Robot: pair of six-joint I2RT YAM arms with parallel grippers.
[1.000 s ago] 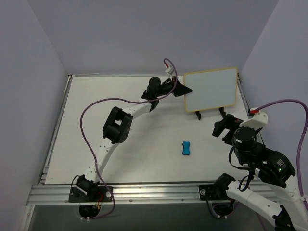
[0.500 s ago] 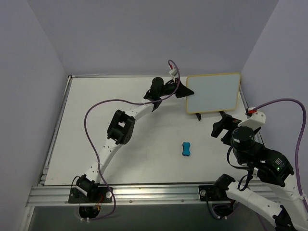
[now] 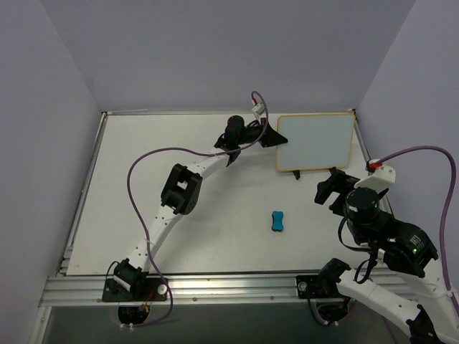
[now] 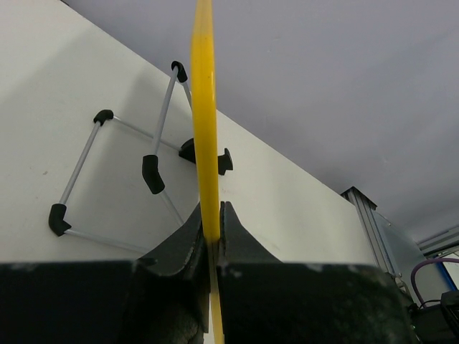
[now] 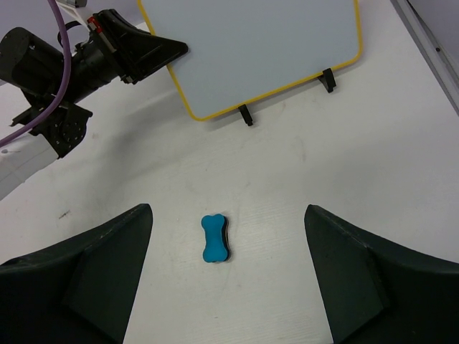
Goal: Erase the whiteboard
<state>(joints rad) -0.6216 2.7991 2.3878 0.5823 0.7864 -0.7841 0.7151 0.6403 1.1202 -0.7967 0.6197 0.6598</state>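
The whiteboard [image 3: 315, 142] with a yellow frame stands at the back right on a black-footed wire stand [image 3: 295, 173]; its face looks blank. My left gripper [image 3: 276, 136] is shut on the board's left edge. The left wrist view shows the yellow frame [image 4: 204, 107] edge-on between the closed fingers [image 4: 183, 240], with the stand [image 4: 129, 172] to the left. My right gripper [image 3: 332, 188] is open and empty, hovering near the board's lower right. The right wrist view shows the board [image 5: 258, 50], the left gripper [image 5: 154, 50] and the blue bone-shaped eraser [image 5: 214, 239] on the table between my fingers [image 5: 107, 265].
The eraser [image 3: 277, 221] lies alone mid-table, in front of the board. The table's metal rail [image 3: 366, 147] and the right wall run close beside the board. The left arm [image 3: 179, 190] arcs across the table's middle.
The left gripper moved slightly down with the board, and the board's top edge came down so it looks more tilted. The right arm barely moved.
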